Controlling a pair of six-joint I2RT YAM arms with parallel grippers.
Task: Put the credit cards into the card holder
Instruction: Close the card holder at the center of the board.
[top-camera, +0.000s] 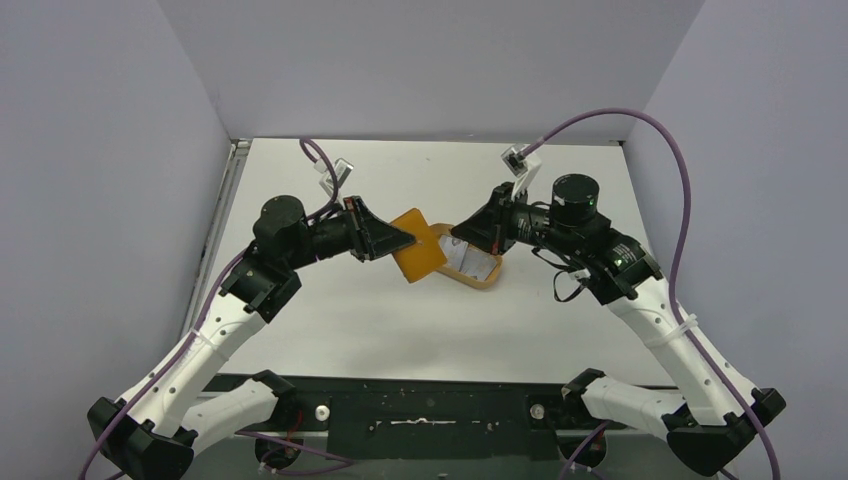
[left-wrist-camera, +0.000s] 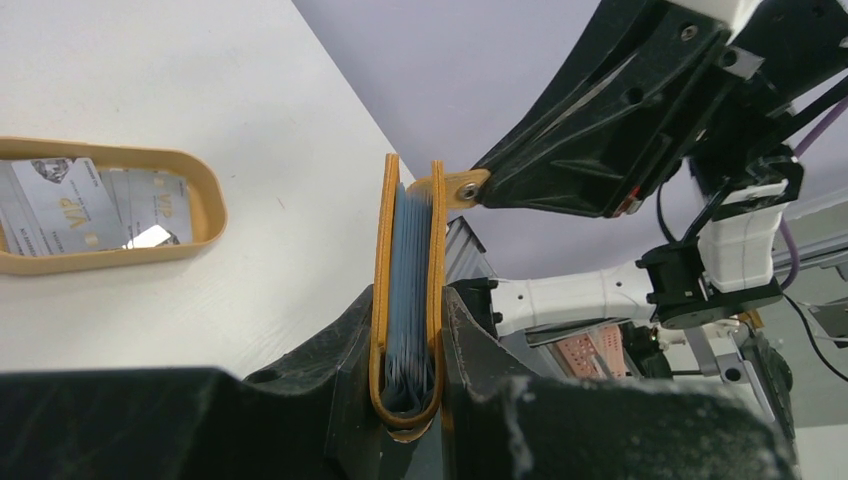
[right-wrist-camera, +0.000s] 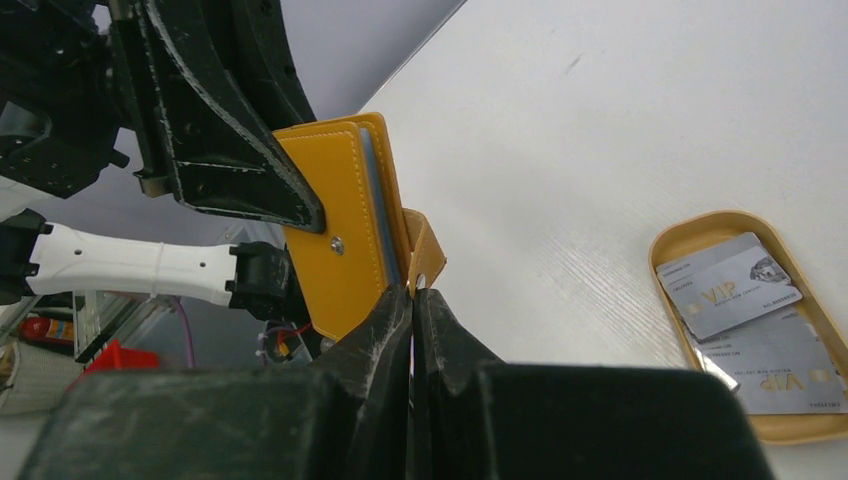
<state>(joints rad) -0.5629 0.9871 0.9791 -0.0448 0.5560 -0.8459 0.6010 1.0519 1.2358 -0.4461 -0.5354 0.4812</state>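
From above: card holder (top-camera: 418, 246) up in the air between both arms, just beside the tray (top-camera: 486, 284). Pull the snap tab (left-wrist-camera: 452, 190) slowly and keep the fold pinned, so the holder opens.

Left wrist: left gripper (left-wrist-camera: 408, 340) squeezed tight on the fold.

Right wrist: right gripper (right-wrist-camera: 412, 300) closed, probably nipping the snap tab. Credit cards (right-wrist-camera: 728, 292) lying in the tray.

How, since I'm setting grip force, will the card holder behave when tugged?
Probably floppy: the card holder, clamped at its fold by the left gripper, has thin covers around loose pocket leaves. Its snap tab, pinched by the right gripper, looks curved, so likely flexes first.
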